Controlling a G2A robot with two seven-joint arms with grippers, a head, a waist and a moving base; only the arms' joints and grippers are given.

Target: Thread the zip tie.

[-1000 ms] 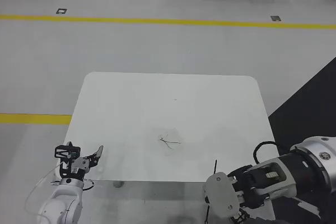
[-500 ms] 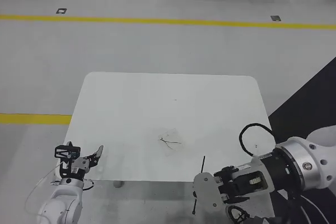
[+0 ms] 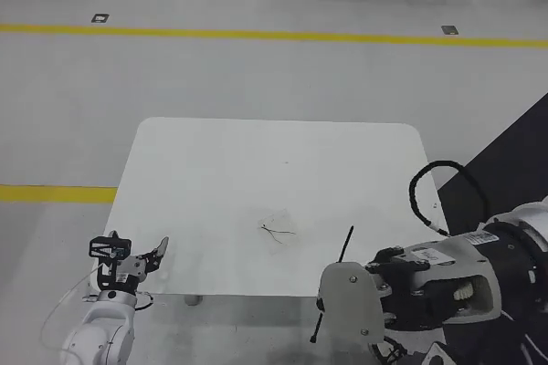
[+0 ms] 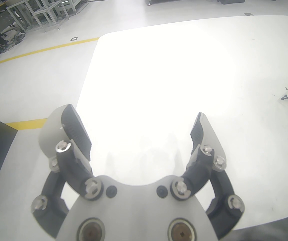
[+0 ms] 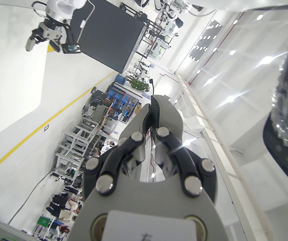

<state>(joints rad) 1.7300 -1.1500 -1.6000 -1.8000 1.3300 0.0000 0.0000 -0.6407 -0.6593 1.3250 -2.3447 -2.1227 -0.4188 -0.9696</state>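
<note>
1. The right gripper [image 5: 153, 102] is pinched tight on the zip tie [image 3: 346, 244]. This thin black strap stands tilted over the tabletop's [image 3: 210, 164] near edge, right of its middle.
2. The left gripper [image 4: 133, 113] is spread wide with nothing in it, by the near left corner and well apart from the tie.
3. A thin dark scrap [image 3: 276, 228] lies mid-tabletop; I cannot tell what it is.
4. As I judge it, the tie is picked up and threading has not yet begun. The next move calls for bringing the grippers together, so the left can take a free end and line the tail up with the head's slot.
</note>
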